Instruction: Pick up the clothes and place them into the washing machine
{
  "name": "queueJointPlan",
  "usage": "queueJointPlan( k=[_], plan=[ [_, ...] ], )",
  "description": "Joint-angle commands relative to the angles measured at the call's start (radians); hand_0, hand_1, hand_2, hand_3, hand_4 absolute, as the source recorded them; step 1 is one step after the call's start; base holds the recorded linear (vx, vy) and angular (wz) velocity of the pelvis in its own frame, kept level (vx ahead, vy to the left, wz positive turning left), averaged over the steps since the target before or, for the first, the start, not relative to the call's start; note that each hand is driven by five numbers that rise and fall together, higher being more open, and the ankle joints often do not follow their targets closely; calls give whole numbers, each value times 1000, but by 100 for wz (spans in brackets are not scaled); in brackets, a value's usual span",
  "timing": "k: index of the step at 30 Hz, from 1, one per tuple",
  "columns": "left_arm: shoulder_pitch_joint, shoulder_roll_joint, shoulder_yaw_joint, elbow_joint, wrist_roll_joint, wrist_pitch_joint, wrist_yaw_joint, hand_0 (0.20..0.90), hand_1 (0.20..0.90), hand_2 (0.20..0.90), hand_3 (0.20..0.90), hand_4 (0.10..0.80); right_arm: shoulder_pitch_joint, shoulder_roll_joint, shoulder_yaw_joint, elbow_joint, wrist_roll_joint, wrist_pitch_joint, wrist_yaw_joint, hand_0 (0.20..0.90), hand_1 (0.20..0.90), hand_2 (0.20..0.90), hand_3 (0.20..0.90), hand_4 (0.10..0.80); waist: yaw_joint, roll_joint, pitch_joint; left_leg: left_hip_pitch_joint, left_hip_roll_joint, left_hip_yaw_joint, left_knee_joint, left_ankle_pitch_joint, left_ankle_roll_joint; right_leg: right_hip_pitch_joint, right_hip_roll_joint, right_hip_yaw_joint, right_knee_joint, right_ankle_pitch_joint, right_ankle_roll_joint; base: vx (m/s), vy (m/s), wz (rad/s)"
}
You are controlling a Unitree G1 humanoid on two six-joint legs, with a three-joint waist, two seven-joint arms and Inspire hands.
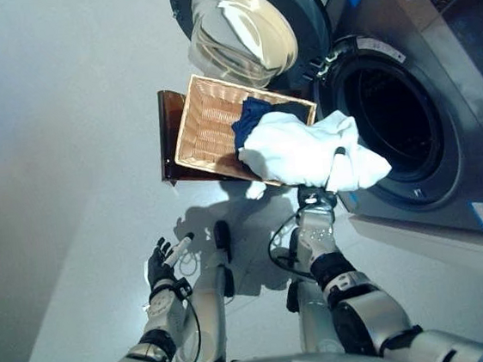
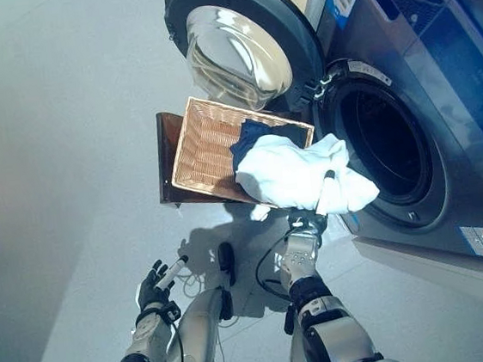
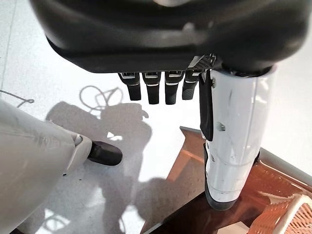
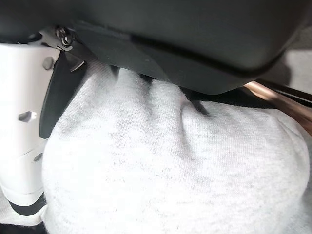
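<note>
I am carrying the white garment (image 1: pixel 307 150) in my right hand (image 1: pixel 315 197), fingers and thumb bunched into its cloth, holding it up between the wicker basket (image 1: pixel 203 123) and the washing machine's open drum (image 1: pixel 391 120), so I judge the transfer step is under way. A dark blue garment (image 1: pixel 250 113) is lying in the basket, waiting its turn. My left hand (image 1: pixel 162 263) is hanging idle low at my side with its fingers relaxed, and next I am needing to swing the white bundle rightward past the open door (image 1: pixel 247 26), into the drum, and let go.

Stickers show on the washing machine (image 2: pixel 439 82) — blue-white up top, another low down — print too small to read.
</note>
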Motion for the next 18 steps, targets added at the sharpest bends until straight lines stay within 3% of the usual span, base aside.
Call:
queueJointPlan(
  k=[1,12,18],
  plan=[
    [-34,-6,-47,52,-14,-48,-8,900,900,900,900,800,-101,-37,-39,-65,-32,-63,37,200,200,200,200,300,1,68,-11,102,-2,-66,-240,71,-113,82,12,-15,23,-32,27,-2,5,-4],
    [-4,-2,-53,38,-24,-55,-21,900,900,900,900,800,-199,-104,-108,-52,-5,-100,27,200,200,200,200,300,12,92,-8,89,-4,-66,-240,74,-115,68,12,-14,18,-30,26,2,2,-1],
    [12,3,-70,23,-34,-61,-29,900,900,900,900,800,-316,-182,-169,10,22,-134,6,200,200,200,200,300,33,116,2,74,-10,-69,-240,77,-117,57,9,-16,13,-31,25,5,-3,2]
  ],
)
